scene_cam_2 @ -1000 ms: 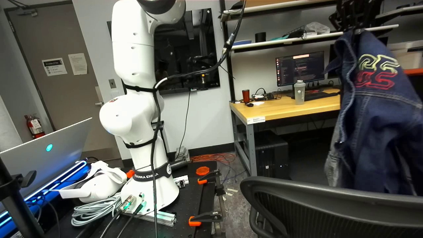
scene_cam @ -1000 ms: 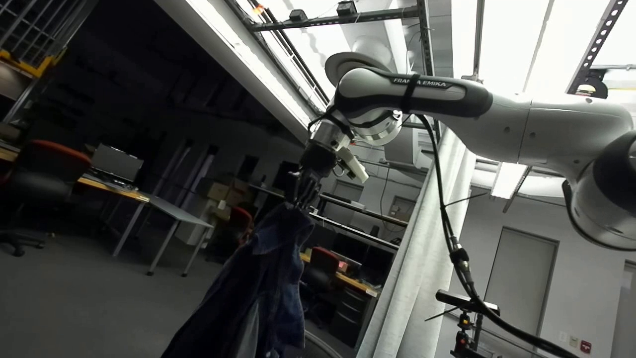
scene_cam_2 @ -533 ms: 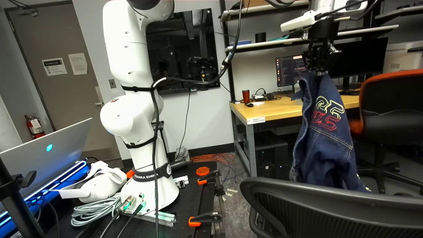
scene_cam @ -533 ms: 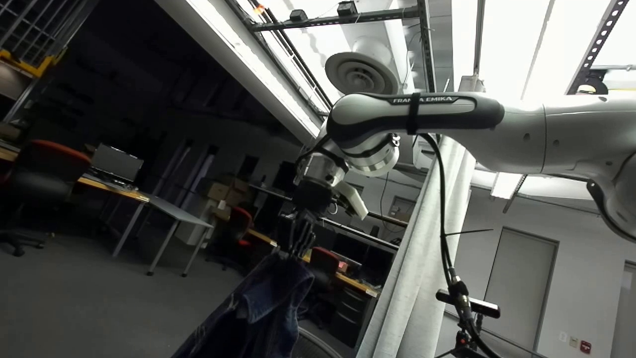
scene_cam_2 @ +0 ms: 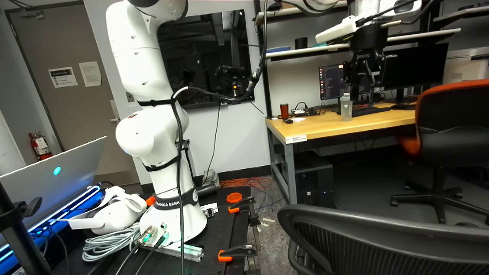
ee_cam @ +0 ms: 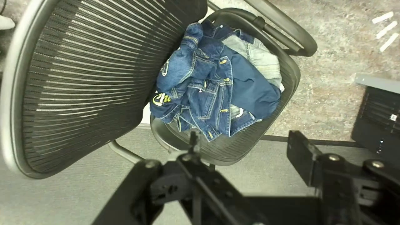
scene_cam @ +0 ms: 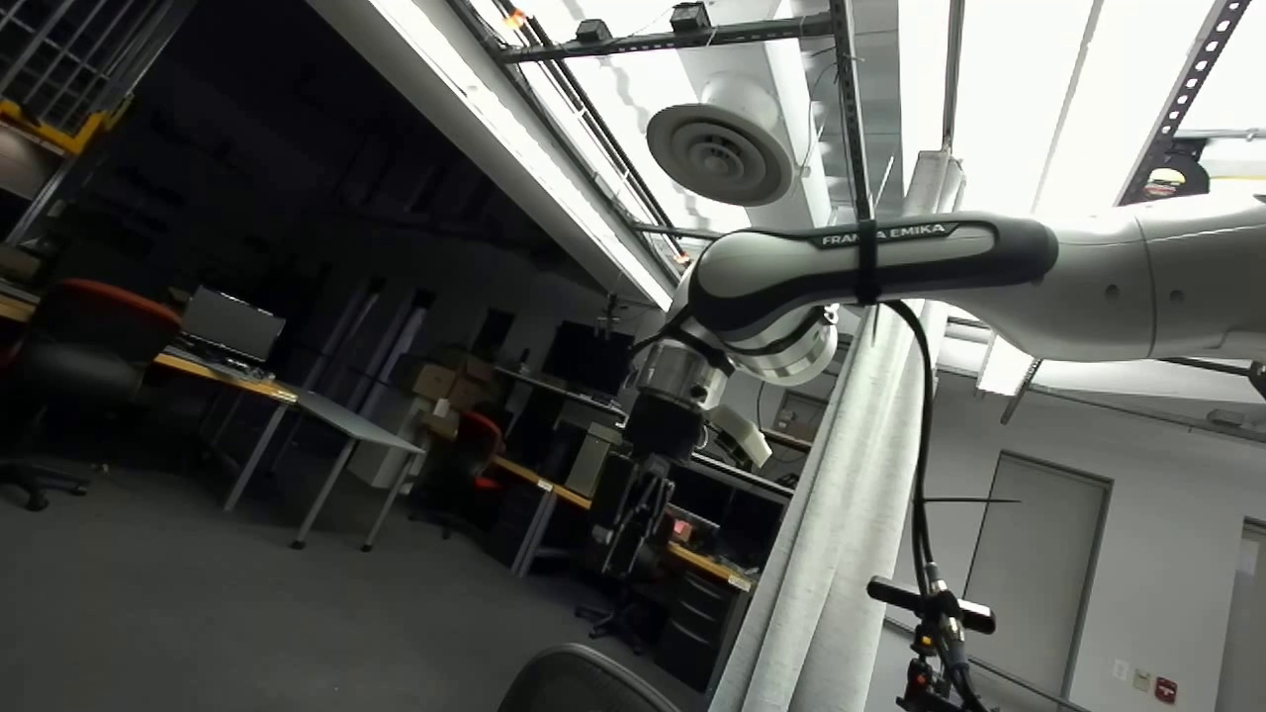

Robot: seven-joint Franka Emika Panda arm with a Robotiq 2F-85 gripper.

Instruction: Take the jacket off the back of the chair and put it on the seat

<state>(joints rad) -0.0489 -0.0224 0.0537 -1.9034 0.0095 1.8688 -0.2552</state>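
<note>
While the empty hand [ee_cam: 245,146] gapes wide across the wrist view's bottom, the jacket [ee_cam: 215,84] lies crumpled on the seat [ee_cam: 232,150], upper centre.

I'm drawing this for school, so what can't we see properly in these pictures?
The jacket and the seat: hidden in an exterior view by the backrest.
The jacket's underside: hidden by its own folds in the wrist view.
The chair: its lower part is cut off by the bottom edge in both exterior views.
The paper notices: print too small to read in an exterior view.
</note>
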